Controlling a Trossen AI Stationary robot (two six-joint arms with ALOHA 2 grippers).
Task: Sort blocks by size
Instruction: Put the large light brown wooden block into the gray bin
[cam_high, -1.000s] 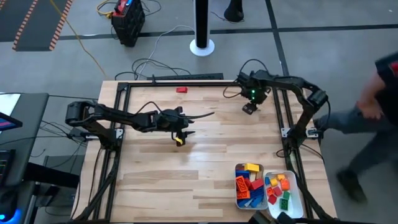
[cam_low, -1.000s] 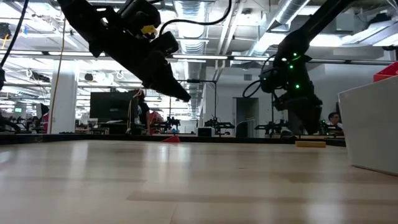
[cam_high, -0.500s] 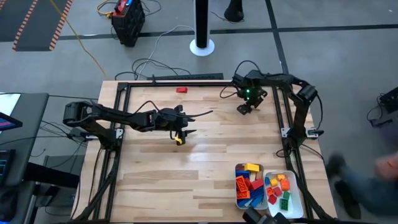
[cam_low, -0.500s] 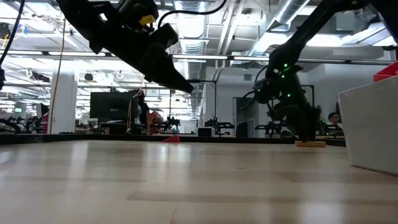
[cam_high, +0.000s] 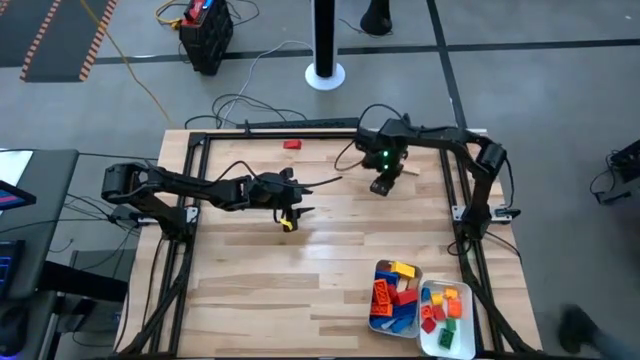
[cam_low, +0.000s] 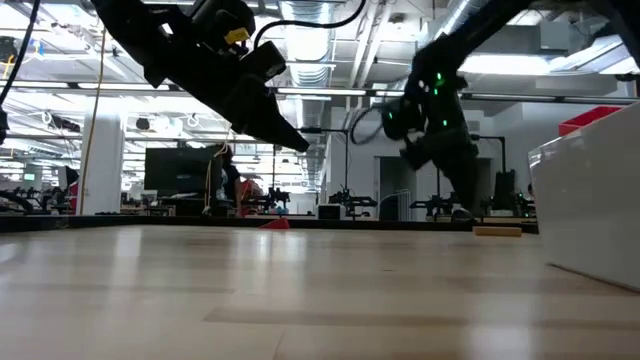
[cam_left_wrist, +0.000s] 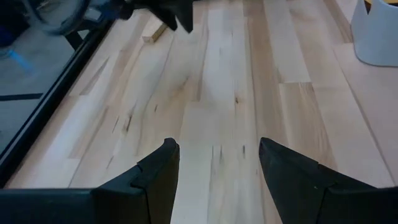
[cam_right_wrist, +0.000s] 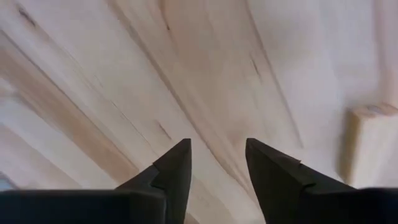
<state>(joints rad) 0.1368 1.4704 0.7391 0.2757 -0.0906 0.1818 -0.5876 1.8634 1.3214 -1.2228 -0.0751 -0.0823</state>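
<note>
From my station I saw the right gripper (cam_high: 379, 186) hanging over the far right part of the surface (cam_high: 330, 260), its two fingers (cam_right_wrist: 174, 163) apart with bare wood showing between them and nothing pinched. A tan block (cam_right_wrist: 367, 140) lay flat on the wood just beside it, off to one side of the fingers and not between them; from above it showed as a pale sliver (cam_high: 405, 167) next to the gripper, and at table height it lay low on the wood (cam_low: 497, 231) under the arm. A red block (cam_high: 291, 144) sat alone near the far edge, well apart from both arms.

The left gripper (cam_high: 307, 201) waited above the middle of the surface, pointing toward the right arm, its fingers (cam_left_wrist: 158, 168) spread over empty wood and holding nothing.

The rest of the blocks (cam_high: 395, 295) were piled in two white trays at the near right corner, well apart from both grippers: the left tray (cam_high: 377, 268) held red, blue, yellow and orange pieces, and the right tray (cam_high: 464, 330) held red, orange, yellow and green ones. I could not tell their sizes apart from these views
</note>
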